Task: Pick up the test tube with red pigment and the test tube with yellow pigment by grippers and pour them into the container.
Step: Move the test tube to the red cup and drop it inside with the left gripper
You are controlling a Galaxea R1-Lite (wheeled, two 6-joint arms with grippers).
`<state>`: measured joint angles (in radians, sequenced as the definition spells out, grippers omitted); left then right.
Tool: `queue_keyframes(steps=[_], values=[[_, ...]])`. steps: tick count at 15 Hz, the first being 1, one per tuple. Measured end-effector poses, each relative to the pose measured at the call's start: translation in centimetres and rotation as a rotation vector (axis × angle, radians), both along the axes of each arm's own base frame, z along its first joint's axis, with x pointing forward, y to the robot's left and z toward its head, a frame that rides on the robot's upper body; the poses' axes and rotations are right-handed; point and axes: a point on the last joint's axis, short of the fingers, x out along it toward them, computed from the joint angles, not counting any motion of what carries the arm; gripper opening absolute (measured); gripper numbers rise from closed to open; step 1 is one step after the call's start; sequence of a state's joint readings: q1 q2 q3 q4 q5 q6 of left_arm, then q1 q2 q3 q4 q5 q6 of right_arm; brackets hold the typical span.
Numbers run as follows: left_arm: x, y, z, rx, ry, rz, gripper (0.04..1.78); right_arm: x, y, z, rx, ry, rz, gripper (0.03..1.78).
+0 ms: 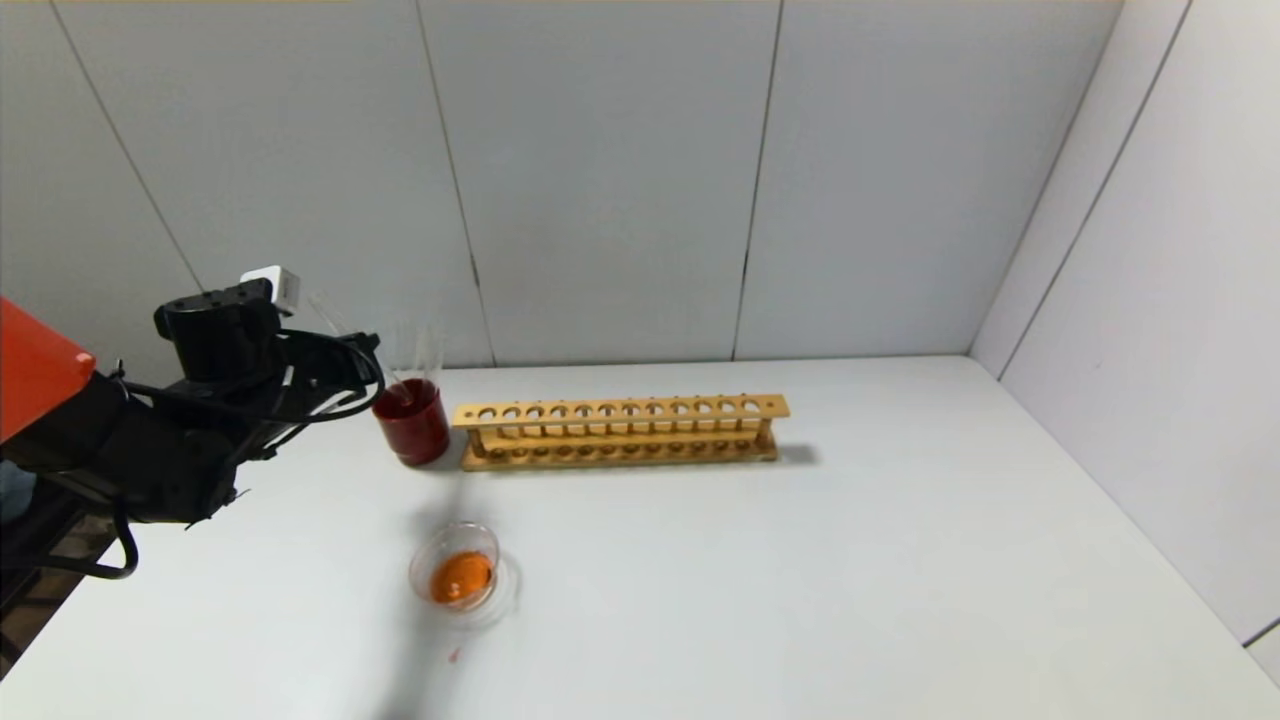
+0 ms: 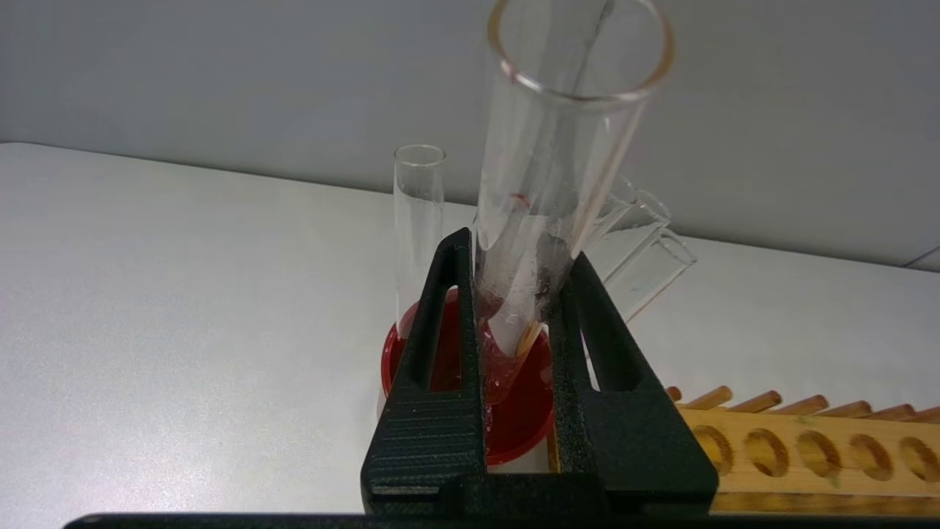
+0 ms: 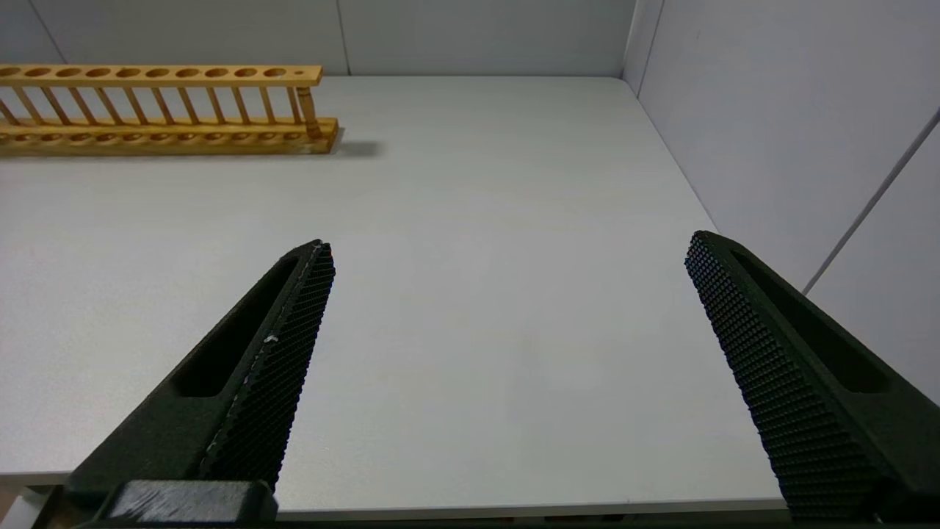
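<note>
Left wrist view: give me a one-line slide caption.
Left gripper clamps an emptied test tube over the dark red cup.

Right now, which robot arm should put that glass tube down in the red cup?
Left. The left gripper is already shut on the test tube, right above the dark red cup. The right gripper hangs open over bare table, far away.

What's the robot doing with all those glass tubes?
The robot's left hand is shut on a nearly empty test tube, holding its bottom end in the dark red cup where other clear tubes stand. The glass dish in front already has orange liquid in it. The wooden rack is empty. The right hand waits open over bare table.
</note>
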<state>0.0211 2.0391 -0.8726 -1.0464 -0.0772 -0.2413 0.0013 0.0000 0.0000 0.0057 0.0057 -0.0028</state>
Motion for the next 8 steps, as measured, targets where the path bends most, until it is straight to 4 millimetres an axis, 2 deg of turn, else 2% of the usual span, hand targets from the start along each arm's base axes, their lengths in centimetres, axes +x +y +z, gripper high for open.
queue_keyframes(steps=[8], values=[[0.1, 0.1, -2.6, 0.011, 0.05, 0.0, 0.3, 0.0, 0.0, 0.0, 0.0, 0.0, -0.001, 1.75]])
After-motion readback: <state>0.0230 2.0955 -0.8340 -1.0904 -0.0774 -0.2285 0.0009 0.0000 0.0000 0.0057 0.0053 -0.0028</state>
